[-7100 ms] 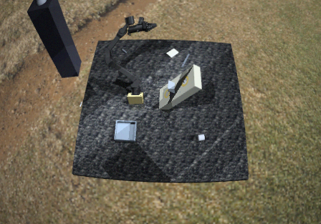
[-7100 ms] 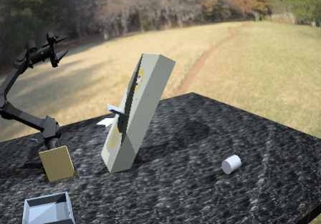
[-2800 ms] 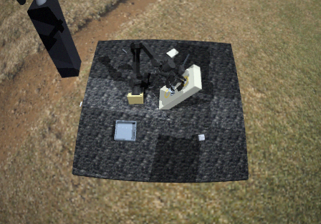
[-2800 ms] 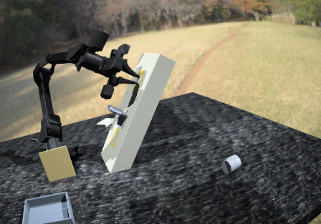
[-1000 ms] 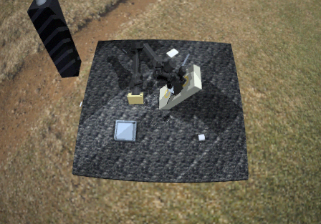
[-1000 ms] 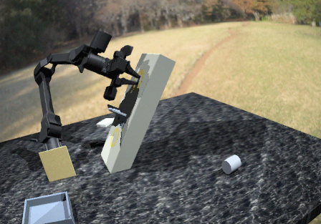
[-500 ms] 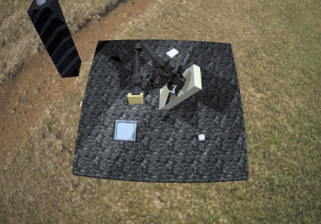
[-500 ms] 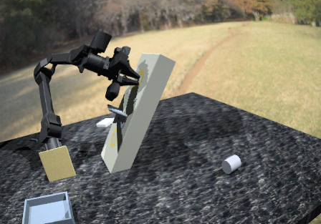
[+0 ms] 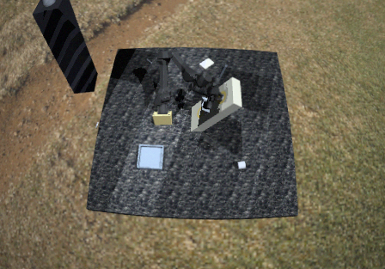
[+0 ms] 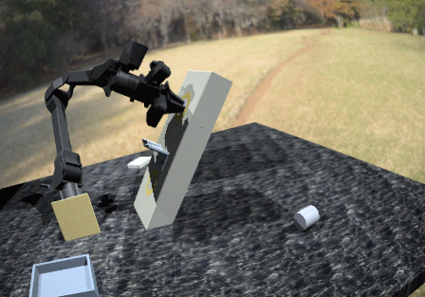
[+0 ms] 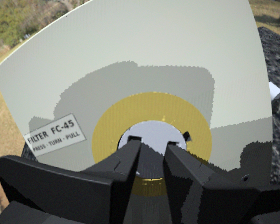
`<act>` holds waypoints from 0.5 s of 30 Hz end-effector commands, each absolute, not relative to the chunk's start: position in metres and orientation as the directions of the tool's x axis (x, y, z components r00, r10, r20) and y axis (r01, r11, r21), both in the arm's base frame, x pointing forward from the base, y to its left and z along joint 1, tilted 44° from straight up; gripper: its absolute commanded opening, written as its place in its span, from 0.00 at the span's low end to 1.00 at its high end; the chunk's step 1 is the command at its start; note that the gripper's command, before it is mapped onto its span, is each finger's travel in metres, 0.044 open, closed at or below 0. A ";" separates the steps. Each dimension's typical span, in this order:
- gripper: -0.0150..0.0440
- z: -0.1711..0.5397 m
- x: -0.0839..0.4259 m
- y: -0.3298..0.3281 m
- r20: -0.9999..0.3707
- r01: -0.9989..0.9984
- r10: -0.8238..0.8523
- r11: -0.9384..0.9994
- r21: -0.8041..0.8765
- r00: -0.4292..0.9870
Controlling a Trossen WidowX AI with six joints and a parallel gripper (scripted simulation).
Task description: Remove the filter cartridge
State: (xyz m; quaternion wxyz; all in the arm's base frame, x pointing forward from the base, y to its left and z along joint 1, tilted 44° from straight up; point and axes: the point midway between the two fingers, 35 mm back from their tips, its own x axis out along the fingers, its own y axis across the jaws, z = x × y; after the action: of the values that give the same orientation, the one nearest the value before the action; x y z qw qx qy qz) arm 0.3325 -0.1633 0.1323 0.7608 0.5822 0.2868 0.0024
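The round pale filter cartridge (image 11: 153,131) sits in the service panel (image 11: 166,45) (image 10: 194,154) (image 9: 235,94), inside a yellow ring (image 11: 108,125). A small dark notch shows at the right of its rim. My gripper (image 11: 151,144) (image 10: 184,105) is at the cartridge face, with its two fingertips at the two narrow slots. It is shut on the cartridge; how deep the tips sit is hidden. In the top view the arm hides the cartridge. The pale blue tray (image 9: 150,145) (image 10: 62,263) stands apart from the panel and looks empty.
A pale handle (image 10: 154,145) sticks out of the panel's lower face. A yellow block (image 9: 162,118) (image 10: 76,216) stands by the arm's base. A white cylinder (image 9: 241,165) (image 10: 306,217) lies right of the panel. A flat white piece (image 9: 206,63) (image 10: 138,162) is behind it.
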 end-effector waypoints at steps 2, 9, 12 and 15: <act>0.25 0.130 0.338 -0.160 -0.443 0.250 0.338 0.485 0.838 0.830; 0.25 0.130 0.337 -0.160 -0.443 0.122 0.338 0.666 0.736 0.830; 0.25 0.130 0.337 -0.160 -0.443 0.065 0.338 0.732 0.679 0.830; 0.25 0.130 0.337 -0.160 -0.443 0.006 0.338 0.790 0.614 0.830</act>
State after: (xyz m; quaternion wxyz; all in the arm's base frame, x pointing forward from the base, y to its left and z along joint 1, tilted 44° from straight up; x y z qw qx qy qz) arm 0.3326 -0.1630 0.1324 0.8858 0.3647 0.2763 0.0775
